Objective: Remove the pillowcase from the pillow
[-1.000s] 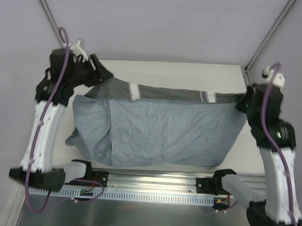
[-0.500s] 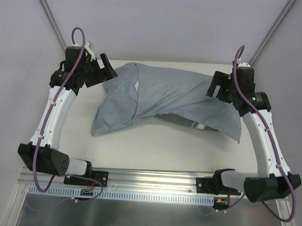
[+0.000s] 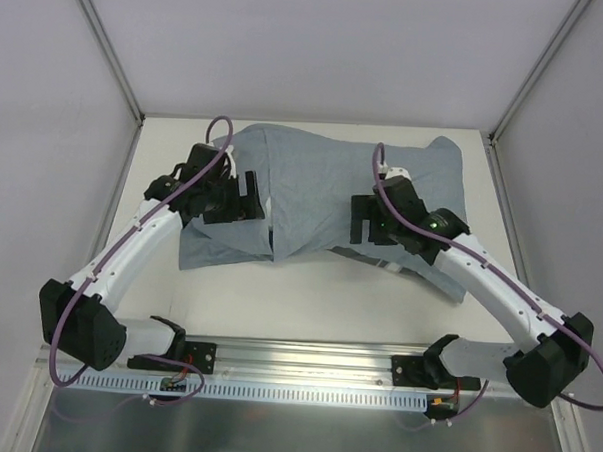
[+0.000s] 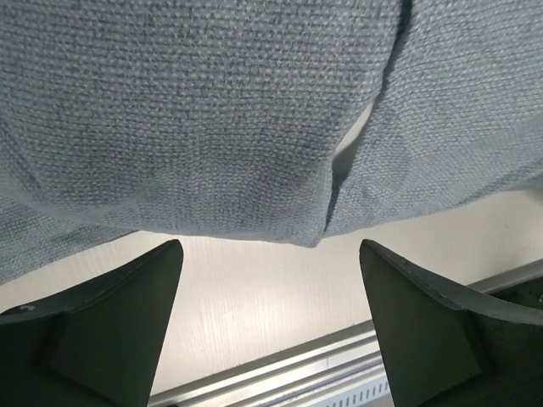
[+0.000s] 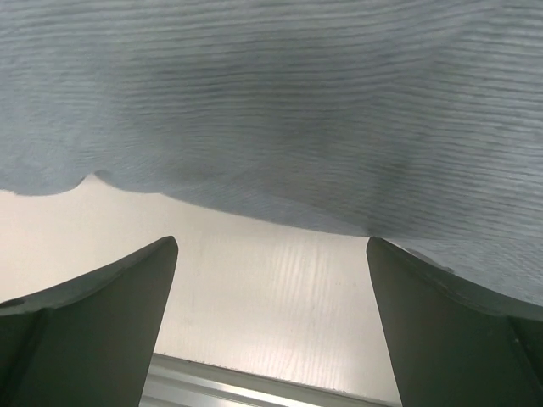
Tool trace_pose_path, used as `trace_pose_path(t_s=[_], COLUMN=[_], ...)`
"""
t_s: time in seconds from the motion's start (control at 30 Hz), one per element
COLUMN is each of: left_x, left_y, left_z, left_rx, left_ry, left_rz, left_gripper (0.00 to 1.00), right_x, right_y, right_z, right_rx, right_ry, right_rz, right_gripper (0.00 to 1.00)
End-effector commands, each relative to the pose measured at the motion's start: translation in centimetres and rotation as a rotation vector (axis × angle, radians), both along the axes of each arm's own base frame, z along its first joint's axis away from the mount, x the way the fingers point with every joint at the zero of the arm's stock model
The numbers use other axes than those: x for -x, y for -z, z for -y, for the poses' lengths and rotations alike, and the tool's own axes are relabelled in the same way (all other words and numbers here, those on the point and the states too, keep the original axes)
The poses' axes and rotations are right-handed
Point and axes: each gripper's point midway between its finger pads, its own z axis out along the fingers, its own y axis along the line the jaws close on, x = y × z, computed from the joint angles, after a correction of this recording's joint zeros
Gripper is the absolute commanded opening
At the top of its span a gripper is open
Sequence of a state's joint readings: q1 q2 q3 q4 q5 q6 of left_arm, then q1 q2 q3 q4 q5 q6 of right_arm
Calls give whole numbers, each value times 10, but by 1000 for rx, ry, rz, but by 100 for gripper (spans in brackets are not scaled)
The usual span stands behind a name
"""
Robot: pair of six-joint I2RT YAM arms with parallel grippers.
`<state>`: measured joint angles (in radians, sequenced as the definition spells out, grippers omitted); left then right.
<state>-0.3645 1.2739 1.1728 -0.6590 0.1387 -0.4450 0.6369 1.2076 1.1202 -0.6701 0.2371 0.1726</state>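
The left gripper [image 4: 270,253] is holding its 2 black fingers wide apart, gripping nothing, poised at the near edge of the large, soft blue-grey fabric pillowcase [image 3: 324,177]. The right gripper [image 5: 271,248] is likewise gaping and empty beside the cover's near hem. The pillowcase is lying crumpled across the far half of the flat white table [image 3: 308,304], a sliver of its dark striped face peeking out beneath the right arm.

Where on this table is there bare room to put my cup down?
The near middle strip of table, between the pillowcase and the metal rail, is bare. The far half is crowded: fabric, with the left pincer and right pincer open over it.
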Motion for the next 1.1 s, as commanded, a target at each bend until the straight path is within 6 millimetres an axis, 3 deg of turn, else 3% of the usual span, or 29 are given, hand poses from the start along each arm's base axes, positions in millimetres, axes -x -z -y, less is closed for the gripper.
trace_pose_path(t_s=[0.0,0.1,0.23,0.27,0.33,0.37,0.43,0.47,0.53,0.57,0.6,0.63,0.67,0.7,0.77,0.8,0.83,0.93,1.07], left_x=[-16,-24,-33,-33,-36,-37,-39,-40,-41,-41,-41,-41,-39,-37,-31,-28,-23,-6,21], left_y=[7,24,42,44,44,44,40,39,36,35,33,32,30,29,26,25,24,16,5], left_z=[6,7,9,10,10,9,10,10,11,11,12,13,14,16,23,28,39,69,114], left_rx=[-28,-67,-89,-87,-90,-91,-84,-81,-74,-71,-66,-60,-52,-42,-5,10,23,48,84], left_ry=[-31,-42,-47,-48,-62,-70,-75,-79,-84,-86,-84,-82,-75,-67,-41,-32,0,80,199], left_rz=[33,6,-33,-43,-42,-39,-32,-31,-25,-24,-21,-20,-19,-20,-24,-29,-26,-15,-4], left_gripper=[86,81,47,28,13,0,0,0,0,0,0,0,0,0,0,0,0,0,0], right_x=[-16,-20,-39,-46,-55,-64,-71,-77,-80,-80,-79,-76,-73,-68,-56,-46,-35,-8,10], right_y=[-31,-30,-23,-26,-24,-19,-10,-1,9,11,11,11,10,-4,-1,-15,-4,-8,-10], right_z=[-28,-43,-34,-23,-11,2,10,19,22,25,29,37,46,55,84,97,110,159,188], right_rx=[-13,18,97,111,125,132,127,144,144,142,145,154,161,142,145,107,111,104,66], right_ry=[8,-13,31,68,104,144,168,195,204,216,226,268,298,328,418,452,483,613,689], right_rz=[106,113,118,116,109,92,58,34,3,-9,-11,-4,2,43,55,99,84,128,146], right_gripper=[99,99,99,100,100,99,96,85,55,23,9,1,1,1,1,1,1,1,1])
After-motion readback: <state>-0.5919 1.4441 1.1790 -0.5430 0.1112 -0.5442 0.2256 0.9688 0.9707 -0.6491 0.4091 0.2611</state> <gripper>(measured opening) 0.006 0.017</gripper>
